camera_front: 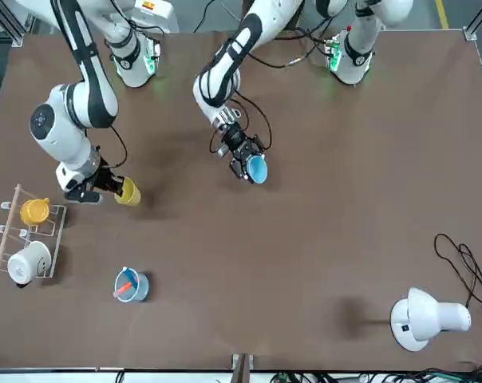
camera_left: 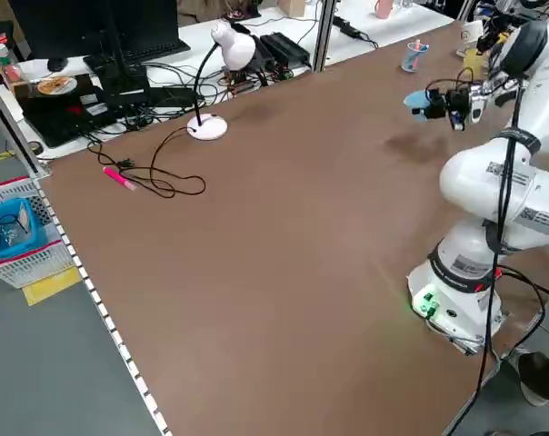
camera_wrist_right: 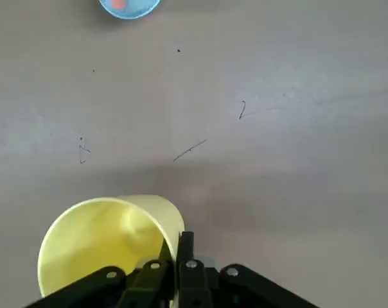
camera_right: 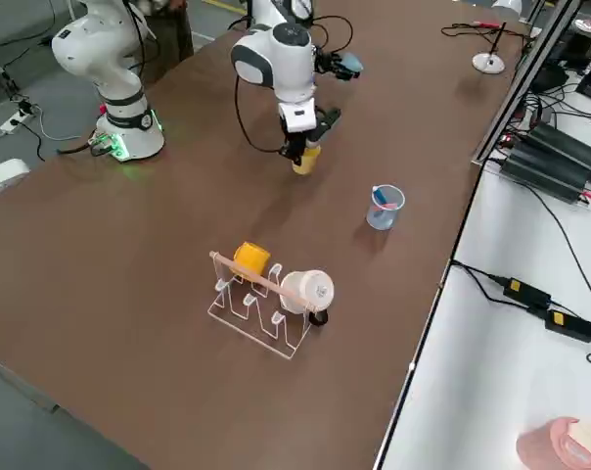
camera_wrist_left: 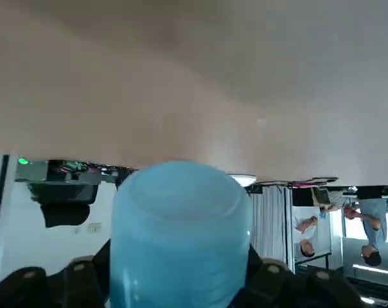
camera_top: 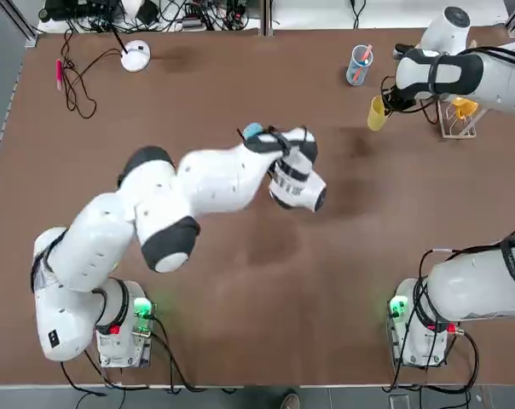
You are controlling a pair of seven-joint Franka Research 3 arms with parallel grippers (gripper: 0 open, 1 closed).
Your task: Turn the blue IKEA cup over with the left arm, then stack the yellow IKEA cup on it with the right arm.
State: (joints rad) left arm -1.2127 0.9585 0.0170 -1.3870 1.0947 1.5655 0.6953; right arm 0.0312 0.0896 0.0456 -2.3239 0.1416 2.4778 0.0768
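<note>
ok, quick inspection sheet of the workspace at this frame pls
Surface: brown table, bare in the middle.
Job's things: blue IKEA cup held in the air; yellow IKEA cup held by its rim.
Clutter: clear-blue cup with sticks, mug rack, white desk lamp, pink pen.
End effectors: left end effector shut on blue cup; right end effector shut on yellow cup.
Cables: black lamp cable on table.
Surroundings: people in background.
</note>
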